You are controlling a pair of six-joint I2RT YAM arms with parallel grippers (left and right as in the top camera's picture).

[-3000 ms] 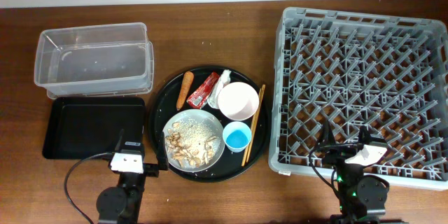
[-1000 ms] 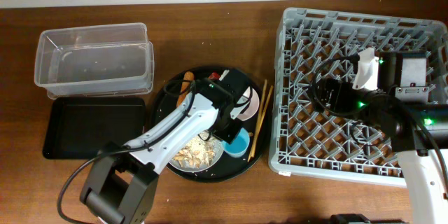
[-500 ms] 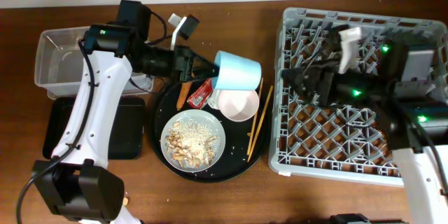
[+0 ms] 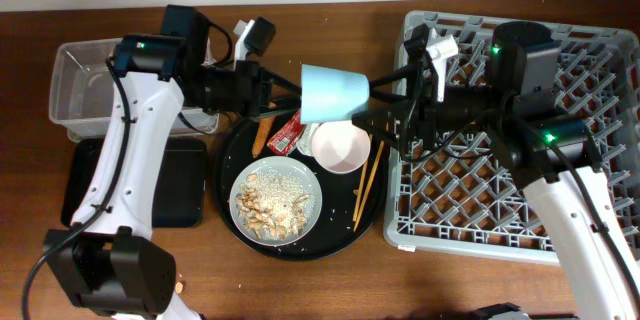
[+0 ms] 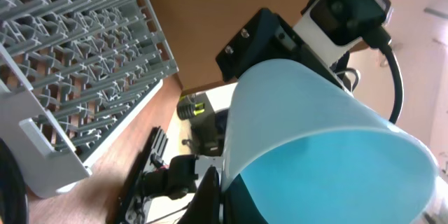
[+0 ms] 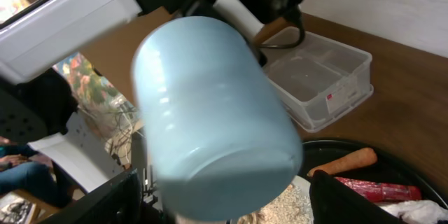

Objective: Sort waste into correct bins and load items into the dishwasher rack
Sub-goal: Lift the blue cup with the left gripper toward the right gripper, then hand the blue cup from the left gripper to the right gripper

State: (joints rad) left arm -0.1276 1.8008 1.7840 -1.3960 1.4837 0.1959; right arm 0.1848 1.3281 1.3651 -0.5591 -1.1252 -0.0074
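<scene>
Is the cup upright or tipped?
Tipped: the cup lies sideways in the air, mouth toward the left gripper, base toward the right gripper.

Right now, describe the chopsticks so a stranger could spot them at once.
Find the round black tray left of the grey rack. Along its right edge, beside the white bowl, lie the chopsticks: the only thin wooden sticks there.

One light-blue cup (image 4: 333, 93), one bowl (image 4: 340, 148), one plate (image 4: 277, 198), two chopsticks (image 4: 364, 185) — one carrot piece (image 4: 261, 138), one red wrapper (image 4: 288, 135), one clear tub (image 4: 85, 90), one black rectangular tray (image 4: 182, 185), one round tray (image 4: 330, 236), one rack (image 4: 470, 243) — two arms (image 4: 125, 160)
</scene>
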